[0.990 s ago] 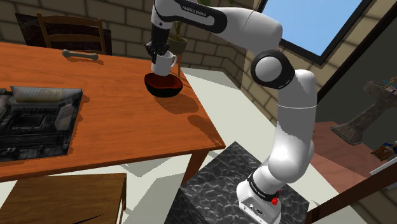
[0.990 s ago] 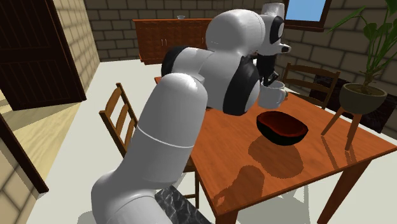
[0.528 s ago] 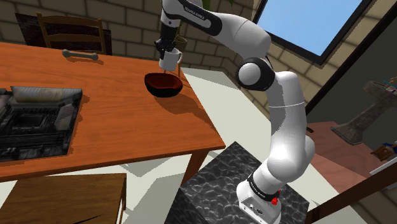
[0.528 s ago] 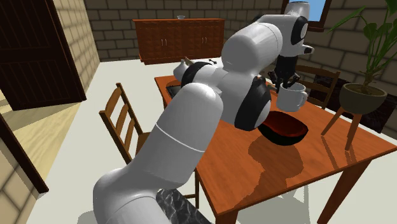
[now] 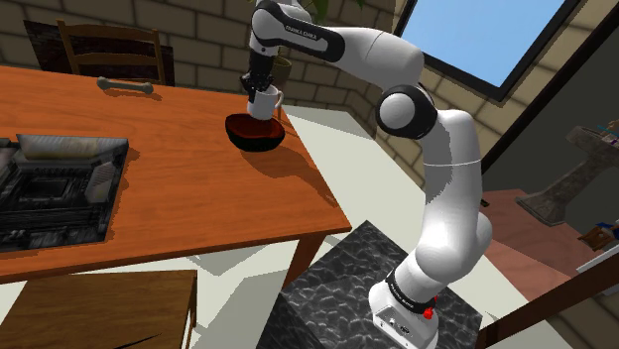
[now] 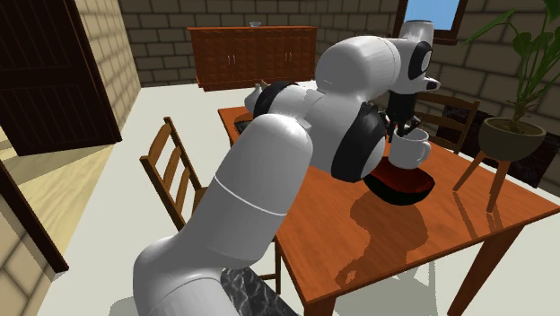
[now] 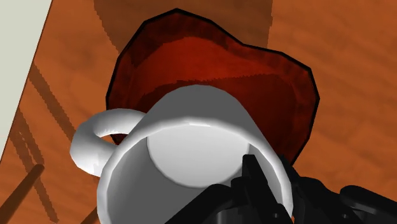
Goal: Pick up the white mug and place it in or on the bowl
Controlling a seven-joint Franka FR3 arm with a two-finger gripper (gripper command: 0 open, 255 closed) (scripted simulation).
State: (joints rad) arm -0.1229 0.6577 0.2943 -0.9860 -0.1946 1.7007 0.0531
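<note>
The white mug [image 5: 263,102] hangs upright just over the dark red bowl [image 5: 255,134], its base at or within the bowl's rim; whether it touches I cannot tell. My gripper [image 5: 257,87] is shut on the mug's rim from above. The second exterior view has the mug [image 6: 408,151] sitting low over the bowl [image 6: 406,186], with the gripper [image 6: 401,131] above it. From the wrist, one black finger [image 7: 255,181] reaches inside the mug [image 7: 191,153], whose handle points away from it, and the bowl [image 7: 210,57] lies right beneath.
The bowl rests near the far corner of a wooden table [image 5: 188,188]. A dark circuit board [image 5: 55,188] lies at the shoulder view's left, a grey bone-shaped object [image 5: 124,86] at the back. A chair [image 5: 109,50] and a potted plant [image 6: 511,135] flank the table.
The mug, held throughout, shifted sideways over the bowl's middle and has come down toward the bowl. The arm stretched out further.
</note>
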